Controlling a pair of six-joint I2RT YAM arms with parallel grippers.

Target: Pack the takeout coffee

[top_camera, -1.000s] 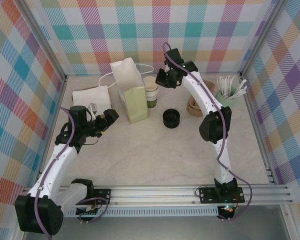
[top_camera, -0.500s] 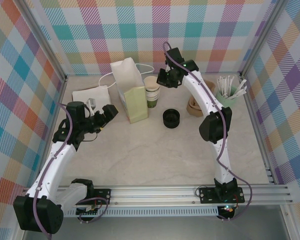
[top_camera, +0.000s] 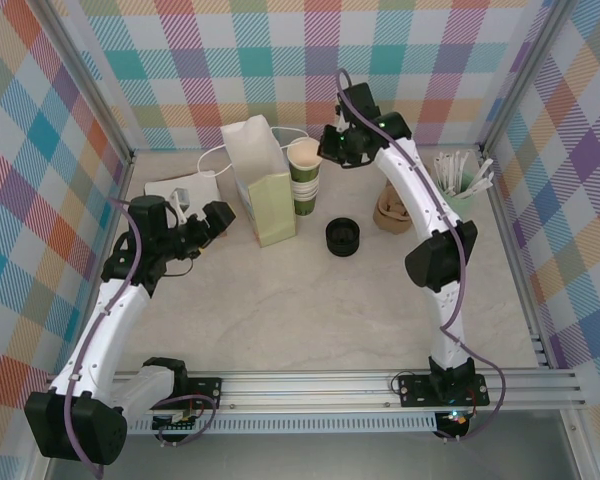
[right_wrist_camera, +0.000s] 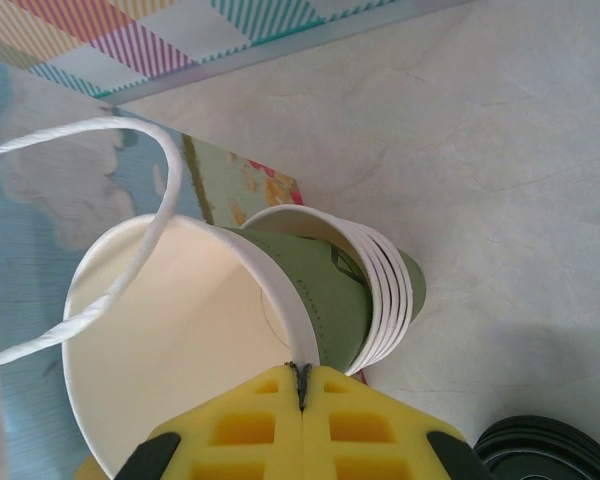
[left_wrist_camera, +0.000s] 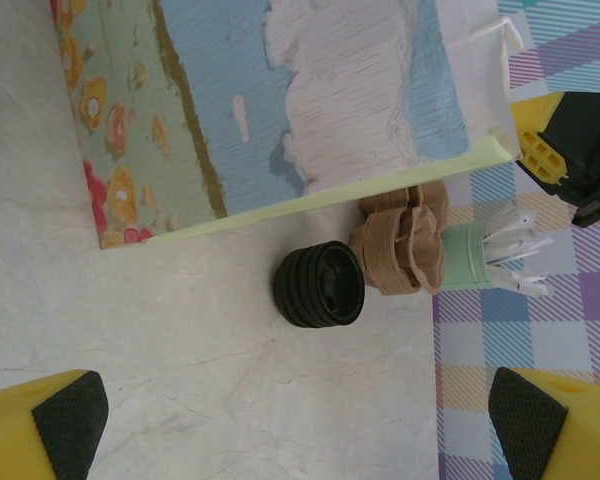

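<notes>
Your right fingers (right_wrist_camera: 285, 405) are clamped shut on the cream rim of the green cup (right_wrist_camera: 180, 320), tilted atop the cup stack (right_wrist_camera: 385, 290) beside the bag (top_camera: 265, 195) at upper centre, black lids (top_camera: 343, 237) on the counter (top_camera: 310, 300) just below, while your left fingers (top_camera: 217, 217) gape wide and empty at left.

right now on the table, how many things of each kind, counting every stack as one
paper bags: 2, standing and flat
green cup in right gripper: 1
stack of cups: 1
stack of black lids: 1
stack of brown holders: 1
mint cup of sticks: 1
total: 7
</notes>
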